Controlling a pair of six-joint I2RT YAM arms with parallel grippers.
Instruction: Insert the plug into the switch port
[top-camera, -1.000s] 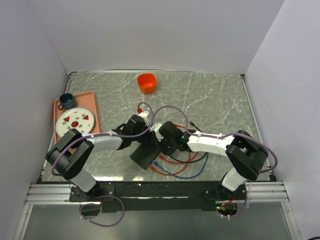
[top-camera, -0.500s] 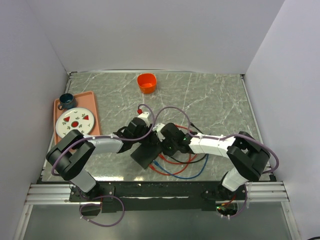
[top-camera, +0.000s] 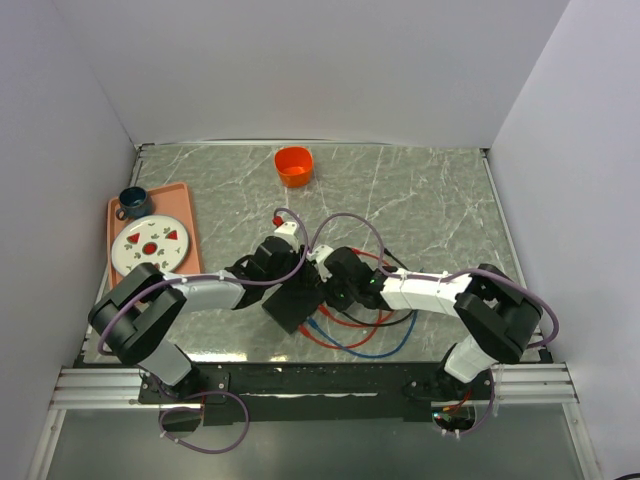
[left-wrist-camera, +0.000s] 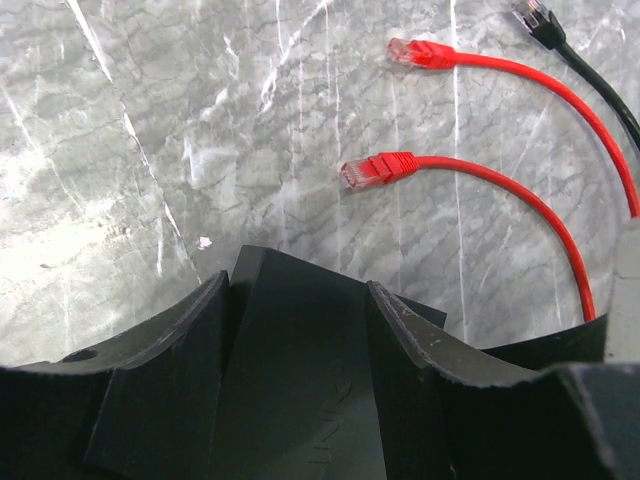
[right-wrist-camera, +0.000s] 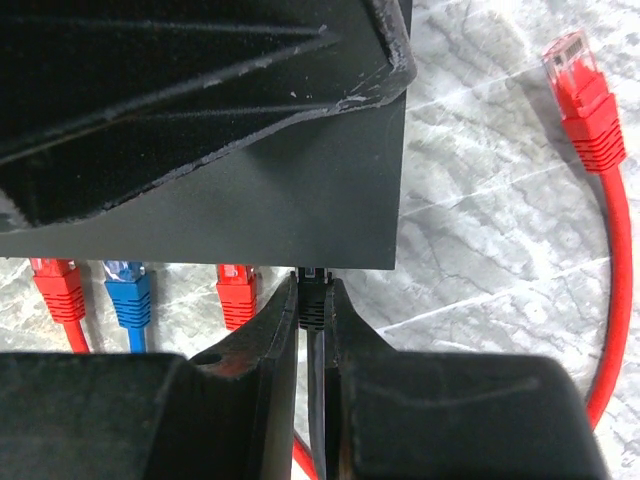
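Note:
A flat matte-black box (top-camera: 291, 310) sits tilted mid-table; in the left wrist view the box (left-wrist-camera: 300, 400) fills the gap between my fingers. My left gripper (top-camera: 284, 284) (left-wrist-camera: 298, 292) is shut on the box's two sides. My right gripper (top-camera: 326, 296) (right-wrist-camera: 312, 286) is shut on a black plug (right-wrist-camera: 313, 303). The plug's tip touches the narrow near edge of the box (right-wrist-camera: 250, 215), where the switch port lies. The port opening itself is hidden behind the plug.
Two red plugs and a blue plug (right-wrist-camera: 127, 295) sit in the box's edge; other red plugs and their cables (top-camera: 350, 335) lie loose around the box. An orange cup (top-camera: 293, 165) stands at the back. At the left, a tray (top-camera: 187, 215) carries a plate (top-camera: 150, 243) and a mug (top-camera: 131, 202).
Both grippers and the box between them have shifted slightly, with the grips unchanged.

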